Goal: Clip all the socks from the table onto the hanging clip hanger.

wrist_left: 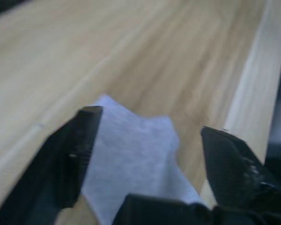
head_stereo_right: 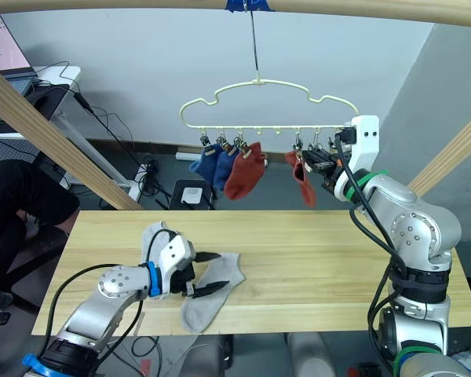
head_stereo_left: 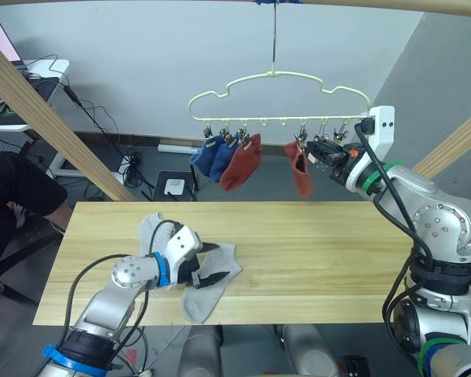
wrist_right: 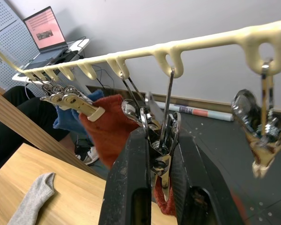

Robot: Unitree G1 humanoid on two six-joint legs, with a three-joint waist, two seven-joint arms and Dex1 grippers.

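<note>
Cream-yellow cloud-shaped wire clip hanger [head_stereo_left: 279,98] hangs above far edge of pale wood plank table [head_stereo_left: 322,251]. Two blue socks [head_stereo_left: 210,155] and two rust red socks [head_stereo_left: 241,162] clipped along its bar. Right gripper [wrist_right: 160,154] pinched narrow on silver clip [wrist_right: 161,140] beside red sock. Left gripper [head_stereo_left: 206,264] spread wide over light grey sock [head_stereo_left: 208,289] near front edge; second grey sock [head_stereo_left: 151,228] behind it. Slanted wooden poles [head_stereo_left: 47,118] flank table.

The table [head_stereo_left: 337,259] lies bare from its middle to its right end; two grey socks [head_stereo_left: 212,287] and the left gripper [head_stereo_left: 212,263] crowd the left part; under the clip hanger [head_stereo_left: 279,98], blue and red socks [head_stereo_left: 239,161] fill the left clips; the right gripper [wrist_right: 154,154] pinches a clip beside a red sock [head_stereo_left: 301,174]; slanted wooden poles [head_stereo_left: 47,118] flank both sides.
</note>
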